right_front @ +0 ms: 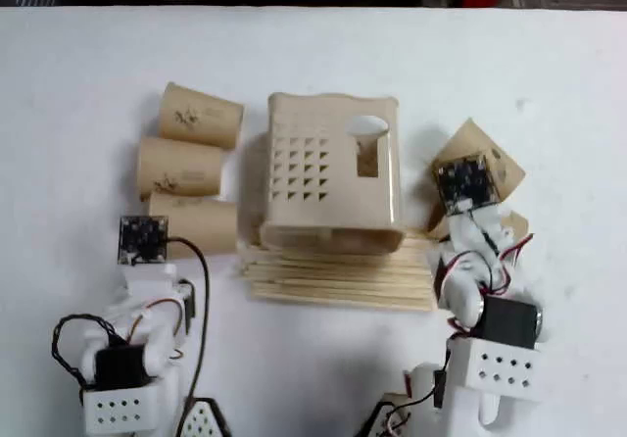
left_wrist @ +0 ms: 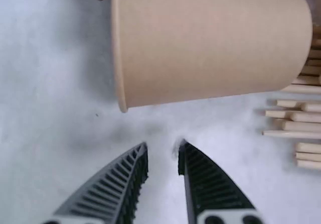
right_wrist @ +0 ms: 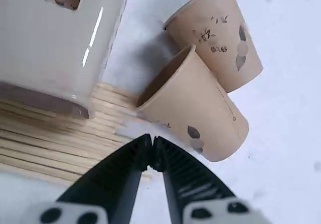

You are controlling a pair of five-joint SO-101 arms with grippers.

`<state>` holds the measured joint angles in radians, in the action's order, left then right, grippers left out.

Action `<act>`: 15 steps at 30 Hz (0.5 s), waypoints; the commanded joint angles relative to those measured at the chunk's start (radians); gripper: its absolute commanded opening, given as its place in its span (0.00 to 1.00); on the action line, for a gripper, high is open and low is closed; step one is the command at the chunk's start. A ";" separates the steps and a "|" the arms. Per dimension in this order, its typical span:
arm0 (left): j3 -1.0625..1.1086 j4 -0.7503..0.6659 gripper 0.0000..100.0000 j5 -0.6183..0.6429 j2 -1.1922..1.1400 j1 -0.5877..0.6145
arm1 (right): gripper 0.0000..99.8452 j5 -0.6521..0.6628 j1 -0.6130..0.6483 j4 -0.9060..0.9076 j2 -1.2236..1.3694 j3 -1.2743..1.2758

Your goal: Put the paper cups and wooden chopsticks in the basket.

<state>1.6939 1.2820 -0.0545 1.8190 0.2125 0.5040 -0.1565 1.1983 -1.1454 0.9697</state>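
Note:
The cream basket (right_front: 333, 172) stands mid-table with a flat pile of wooden chopsticks (right_front: 338, 275) against its near side. Three paper cups lie on their sides left of it, at the back (right_front: 201, 116), in the middle (right_front: 179, 167) and nearest (right_front: 196, 223). My left gripper (left_wrist: 163, 154) hovers just short of the nearest cup (left_wrist: 210, 43), slightly open and holding nothing. Right of the basket lie two more cups (right_wrist: 195, 108) (right_wrist: 215, 33). My right gripper (right_wrist: 152, 142) is shut, with nothing visible between its fingers, beside the closer cup's rim and over the chopstick ends (right_wrist: 45, 143).
The left arm (right_front: 137, 300) and the right arm (right_front: 485, 310) sit at the table's near edge. The basket wall (right_wrist: 60, 38) stands close beside the right gripper. Bare white table (right_front: 549, 74) lies behind and to the far right.

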 commanded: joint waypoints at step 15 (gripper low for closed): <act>0.000 0.005 0.12 0.003 0.007 0.007 | 0.12 0.057 0.018 0.002 -0.357 0.161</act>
<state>1.6939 1.2820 -0.0545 1.8190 0.2125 0.5501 -0.1488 1.1953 -1.5474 1.2444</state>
